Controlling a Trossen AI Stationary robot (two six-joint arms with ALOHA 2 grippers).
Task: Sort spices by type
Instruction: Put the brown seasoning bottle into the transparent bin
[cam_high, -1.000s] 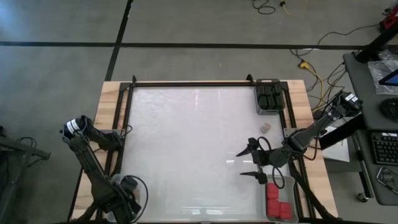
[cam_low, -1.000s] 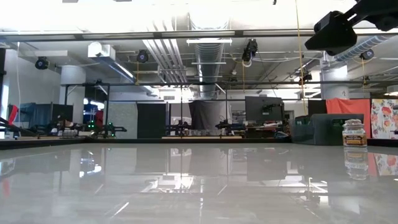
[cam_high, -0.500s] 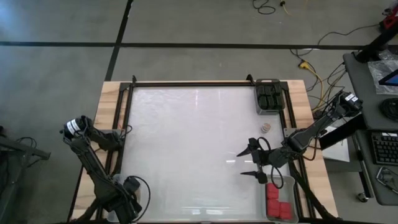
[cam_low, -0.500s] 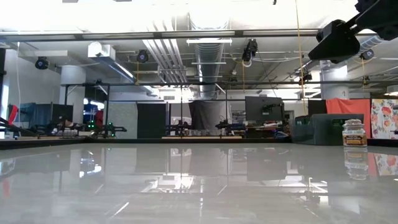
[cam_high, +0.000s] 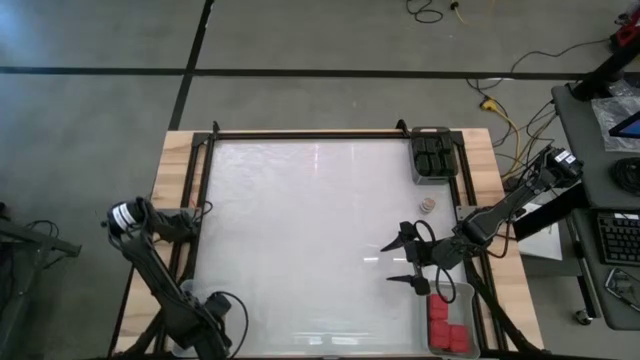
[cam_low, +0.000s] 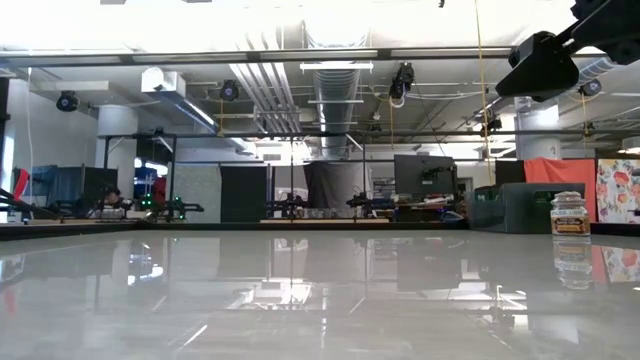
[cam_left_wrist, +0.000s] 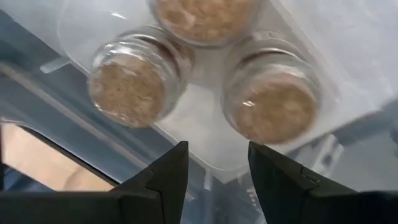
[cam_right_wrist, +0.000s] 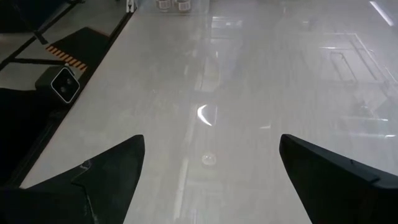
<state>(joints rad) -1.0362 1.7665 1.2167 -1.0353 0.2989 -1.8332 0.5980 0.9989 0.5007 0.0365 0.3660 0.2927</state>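
Three round jars with tan cork-like lids (cam_left_wrist: 134, 84) (cam_left_wrist: 270, 99) (cam_left_wrist: 205, 15) stand upright in a clear bin (cam_left_wrist: 199, 124) at the table's near left corner. My left gripper (cam_left_wrist: 217, 168) hangs right above them, pointing down, open, with nothing between its fingers. One more tan-lidded jar (cam_high: 428, 204) (cam_low: 570, 213) stands alone on the white table top, right of the middle. My right gripper (cam_high: 400, 262) (cam_right_wrist: 208, 168) hovers wide open near it, toward the near side, holding nothing.
A bin with black jars (cam_high: 432, 155) stands at the far right corner. A clear bin with square red blocks (cam_high: 447, 320) stands at the near right corner, beside my right arm. A black frame (cam_high: 300, 135) runs along the table's edges. The wide white middle (cam_high: 300, 230) is bare.
My left gripper has gone down toward the clear bin with the tan-lidded jars and a little toward the table's near edge, its arm leaning further over that corner. The jars and my right gripper have stayed where they were.
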